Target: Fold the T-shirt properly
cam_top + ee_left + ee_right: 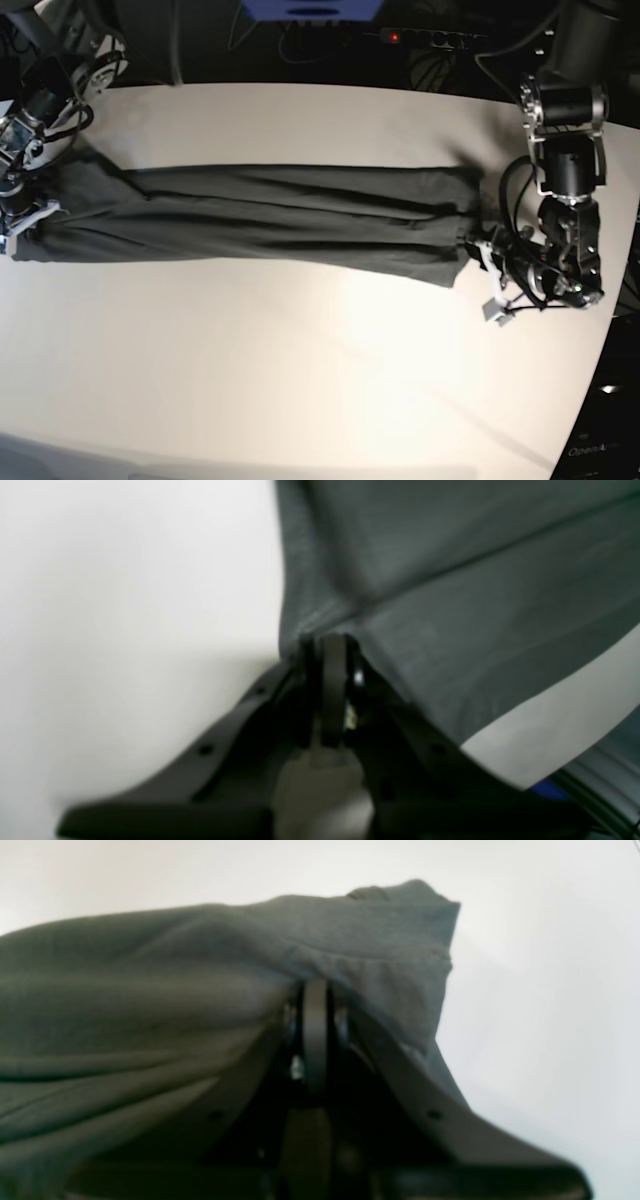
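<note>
Because each arm had pinched one end of the shirt, the cloth lay drawn out as a long, narrow band across the white table, and that stretch looked deliberate: tension from both ends would keep the earlier folds flat and the edges straight before the next fold.

Nearest the camera in the base view, the table was bare, with nothing between its near edge and the shirt. At the scene's right, slightly nearer than the band's middle, the left gripper was clenched on the shirt's right end; the left wrist view showed its jaws closed tight on a bunched edge of grey cloth, which fanned away from the pinch over the white surface. At the scene's left, a little farther back, the right gripper was likewise clamped shut on the other end, and its own camera showed the fabric draped over and around the closed jaws, with a hemmed edge standing up just beyond them.

The shirt's long axis ran left to right across the table, tilted a little, its right end lying nearer than its left. It seemed already folded lengthwise, since long creases ran along the band. Which end was collar and which was hem I could not tell. Beyond the shirt lay more bare table, then dark equipment at the far edge.
</note>
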`<state>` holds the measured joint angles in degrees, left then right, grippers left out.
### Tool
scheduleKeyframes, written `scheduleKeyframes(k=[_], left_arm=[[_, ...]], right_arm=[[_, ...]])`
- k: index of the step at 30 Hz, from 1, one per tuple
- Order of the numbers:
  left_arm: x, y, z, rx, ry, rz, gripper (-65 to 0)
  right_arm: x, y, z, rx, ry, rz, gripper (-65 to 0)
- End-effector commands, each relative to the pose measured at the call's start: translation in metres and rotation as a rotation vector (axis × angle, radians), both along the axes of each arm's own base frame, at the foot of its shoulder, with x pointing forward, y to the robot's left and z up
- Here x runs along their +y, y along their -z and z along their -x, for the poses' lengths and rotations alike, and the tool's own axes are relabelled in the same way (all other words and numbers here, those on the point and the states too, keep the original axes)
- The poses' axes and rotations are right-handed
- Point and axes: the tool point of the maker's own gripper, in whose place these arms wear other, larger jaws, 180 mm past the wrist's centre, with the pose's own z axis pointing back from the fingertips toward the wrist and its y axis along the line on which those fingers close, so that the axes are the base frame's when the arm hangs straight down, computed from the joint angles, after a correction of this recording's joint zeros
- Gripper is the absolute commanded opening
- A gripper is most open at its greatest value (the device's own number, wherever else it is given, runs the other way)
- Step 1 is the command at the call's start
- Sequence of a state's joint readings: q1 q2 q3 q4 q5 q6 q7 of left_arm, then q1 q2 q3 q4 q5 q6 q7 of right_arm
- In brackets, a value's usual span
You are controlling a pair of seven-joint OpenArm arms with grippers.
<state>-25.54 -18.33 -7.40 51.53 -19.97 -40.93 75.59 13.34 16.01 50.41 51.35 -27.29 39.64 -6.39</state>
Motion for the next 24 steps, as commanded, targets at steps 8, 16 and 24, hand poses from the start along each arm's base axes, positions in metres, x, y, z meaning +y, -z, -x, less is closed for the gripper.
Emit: scheduleKeyframes(k=[8, 16, 24], left_arm=[[0.059, 0.003, 0.026, 0.119, -0.005, -0.214, -60.9], [0.057, 0.004, 0.026, 0.122, -0.005, -0.209, -60.9], [0.056, 0.005, 0.027, 0.127, -0.006, -0.206, -60.9]], right_arm=[[0.007, 0.017, 0.012, 0.11, -0.015, -0.007, -64.3], [0.003, 0.015, 0.012, 0.108, -0.013, 0.001, -64.3], [-0.003, 0.006, 0.007, 0.08, -0.014, 0.02, -64.3]])
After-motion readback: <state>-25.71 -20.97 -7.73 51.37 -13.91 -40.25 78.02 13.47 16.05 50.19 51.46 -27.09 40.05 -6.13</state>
